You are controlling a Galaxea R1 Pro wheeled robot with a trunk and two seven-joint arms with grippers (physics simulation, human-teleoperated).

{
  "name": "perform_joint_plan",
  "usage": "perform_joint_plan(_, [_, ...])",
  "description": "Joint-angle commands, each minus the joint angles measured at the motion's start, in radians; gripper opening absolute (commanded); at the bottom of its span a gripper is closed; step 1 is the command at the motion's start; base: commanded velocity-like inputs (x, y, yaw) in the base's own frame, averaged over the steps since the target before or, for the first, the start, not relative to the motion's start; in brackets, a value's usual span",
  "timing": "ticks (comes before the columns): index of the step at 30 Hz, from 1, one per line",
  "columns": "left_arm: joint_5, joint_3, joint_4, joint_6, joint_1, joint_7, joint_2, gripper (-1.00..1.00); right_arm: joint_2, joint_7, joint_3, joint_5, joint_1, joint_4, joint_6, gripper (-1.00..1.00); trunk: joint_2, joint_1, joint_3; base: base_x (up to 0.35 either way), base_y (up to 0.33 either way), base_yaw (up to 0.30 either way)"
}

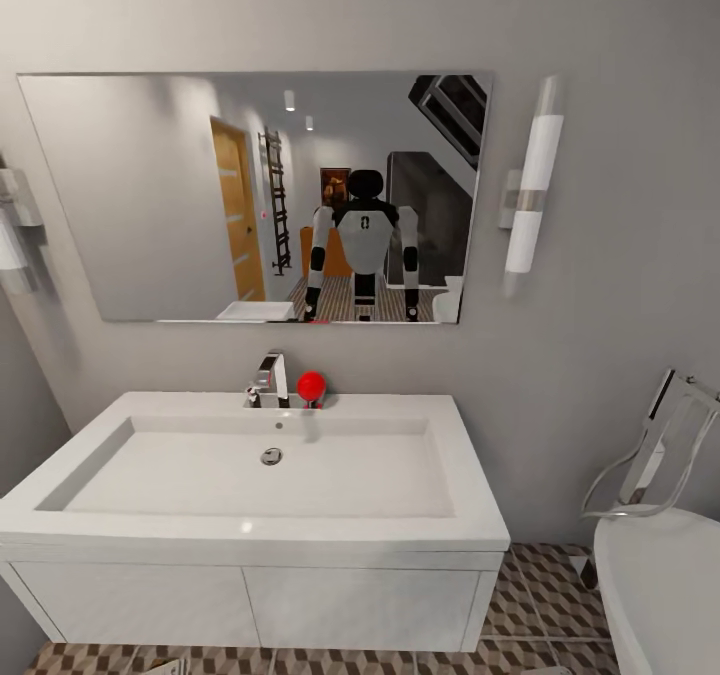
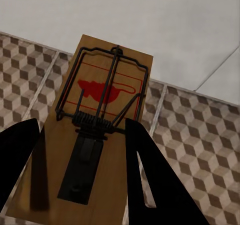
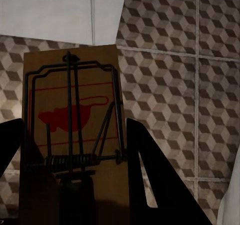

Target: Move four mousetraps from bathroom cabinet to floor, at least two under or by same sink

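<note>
A mousetrap (image 2: 100, 130) is gripped between the dark fingers (image 2: 150, 175) of the left gripper (image 2: 82, 172), seen in the left wrist view. It is a brown wooden board with dark wire parts, a coiled spring across the middle and a red mouse print on its face. The fingers are closed against its two long edges. Beyond it, cube-patterned floor tiles (image 2: 200, 135) are seen, and past them the white front of the vanity (image 2: 165, 25), so this trap is held above the floor close to the vanity.

A second mousetrap (image 3: 75, 130) is seen in the right wrist view, clamped in the same way between the fingers (image 3: 150, 175) of the right gripper (image 3: 75, 172). The same red print and wire frame are noted. Behind it the patterned floor (image 3: 165, 85) is seen with pale grout lines, and a white panel with a vertical seam (image 3: 60, 10) at the far edge.

In the head view, the sink (image 1: 260, 475) is seen straight ahead: a wide, shallow white basin on a white vanity (image 1: 250, 605) with two plain door fronts. A chrome faucet (image 1: 270, 380) stands at the back rim, with a small red ball-shaped item (image 1: 311, 387) just beside it. Strips of the patterned floor (image 1: 540, 595) are visible below and beside the vanity. A mirror (image 1: 255, 195) is mounted on the grey wall above, and the robot is reflected in it. Tube lamps (image 1: 533, 190) are fixed on either side. The curved white rim of a tub (image 1: 660, 595) is seen at the right edge, with chrome fittings above it.
</note>
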Motion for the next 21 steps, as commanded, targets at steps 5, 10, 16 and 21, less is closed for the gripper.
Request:
perform_joint_plan(5, [0.003,-0.011,0.000,-0.004,-0.001,0.004,0.002,-1.00,0.000,-0.001,0.002,0.003,-0.002,0.004,-0.007,-1.00,-0.001,0.000,-0.002,0.000,0.000,0.000])
perform_joint_plan(10, [0.001,-0.016,0.000,-0.006,-0.001,0.004,0.004,-1.00,0.000,-0.001,0.002,0.003,-0.002,0.004,-0.007,-1.00,-0.001,0.000,-0.002,0.000,0.000,0.000])
perform_joint_plan(16, [0.000,-0.016,0.001,-0.005,-0.001,0.004,0.003,-1.00,0.000,-0.001,0.002,0.003,-0.002,0.004,-0.007,-1.00,-0.001,0.000,-0.002,-0.042,0.053,0.000])
perform_joint_plan(21, [0.000,-0.016,0.001,-0.004,-0.001,0.004,0.004,-1.00,0.000,-0.001,0.002,0.003,-0.002,0.004,-0.007,-1.00,-0.001,0.000,-0.002,-0.117,0.189,0.000])
